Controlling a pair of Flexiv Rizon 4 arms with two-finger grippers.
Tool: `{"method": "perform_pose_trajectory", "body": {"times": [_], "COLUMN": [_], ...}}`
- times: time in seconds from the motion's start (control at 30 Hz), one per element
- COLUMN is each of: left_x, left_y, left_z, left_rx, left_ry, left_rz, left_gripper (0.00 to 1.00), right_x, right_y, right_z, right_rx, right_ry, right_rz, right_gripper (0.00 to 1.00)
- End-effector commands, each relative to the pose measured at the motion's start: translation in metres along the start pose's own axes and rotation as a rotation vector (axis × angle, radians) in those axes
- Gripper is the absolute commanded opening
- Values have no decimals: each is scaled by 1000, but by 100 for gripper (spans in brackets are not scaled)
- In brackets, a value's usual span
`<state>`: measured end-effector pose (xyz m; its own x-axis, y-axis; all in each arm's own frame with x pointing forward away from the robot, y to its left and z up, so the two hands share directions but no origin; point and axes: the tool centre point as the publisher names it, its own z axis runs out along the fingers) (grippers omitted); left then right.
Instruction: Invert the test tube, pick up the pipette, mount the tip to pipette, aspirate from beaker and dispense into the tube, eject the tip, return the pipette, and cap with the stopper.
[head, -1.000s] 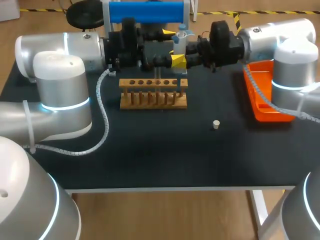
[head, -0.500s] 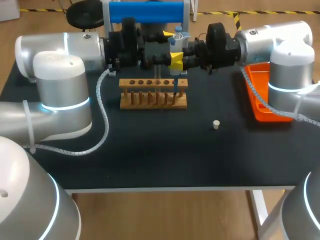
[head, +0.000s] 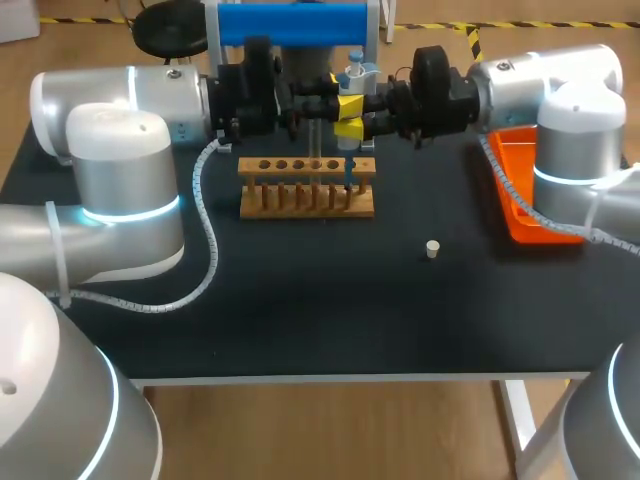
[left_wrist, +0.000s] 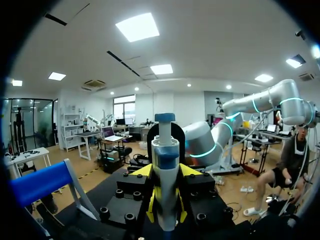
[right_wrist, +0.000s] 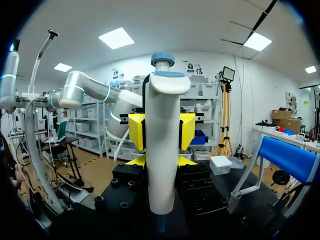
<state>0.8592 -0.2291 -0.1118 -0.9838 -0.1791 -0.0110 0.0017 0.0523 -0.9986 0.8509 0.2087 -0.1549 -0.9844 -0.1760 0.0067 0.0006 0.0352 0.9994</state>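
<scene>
Yellow fingertips of the right gripper (head: 350, 116) were clamped on the upright pipette (head: 356, 76), gripping it from both sides. Directly beneath, a slim blue tip (head: 348, 170) hung in the air above the wooden rack (head: 300, 202). Facing it, just across the pipette, sat the left gripper (head: 318, 100); it held the pipette too. Well apart, toward the robot, lay a small white stopper (head: 432, 249). Farther out on the right arm's side lay an orange tray (head: 520, 195).
</scene>
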Motion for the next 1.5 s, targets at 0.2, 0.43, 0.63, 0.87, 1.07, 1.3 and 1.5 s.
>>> {"method": "perform_pose_trajectory", "body": {"times": [0.2, 0.43, 0.63, 0.87, 1.07, 1.3, 1.5], "left_x": [-2, -2, -2, -2, -2, -2, -2], "left_y": [1, 1, 1, 1, 1, 1, 1], "left_z": [1, 1, 1, 1, 1, 1, 1], "left_rx": [6, 6, 6, 6, 6, 6, 6], "left_ry": [-4, -4, -4, -4, -4, -4, -4], "left_rz": [2, 2, 2, 2, 2, 2, 2], "left_gripper": [0, 0, 0, 0, 0, 0, 0], "right_x": [2, 5, 10, 3, -23, -69, -107], "right_y": [1, 2, 3, 2, 1, 4, 13], "right_z": [1, -5, -27, -70, -95, -101, -92], "right_rx": [15, 26, 31, 15, 29, 79, 103], "right_ry": [8, 11, 11, -60, -154, -263, -313], "right_rz": [-3, -1, -3, 6, 23, 9, -14], "right_gripper": [43, 100, 100, 100, 100, 100, 100]}}
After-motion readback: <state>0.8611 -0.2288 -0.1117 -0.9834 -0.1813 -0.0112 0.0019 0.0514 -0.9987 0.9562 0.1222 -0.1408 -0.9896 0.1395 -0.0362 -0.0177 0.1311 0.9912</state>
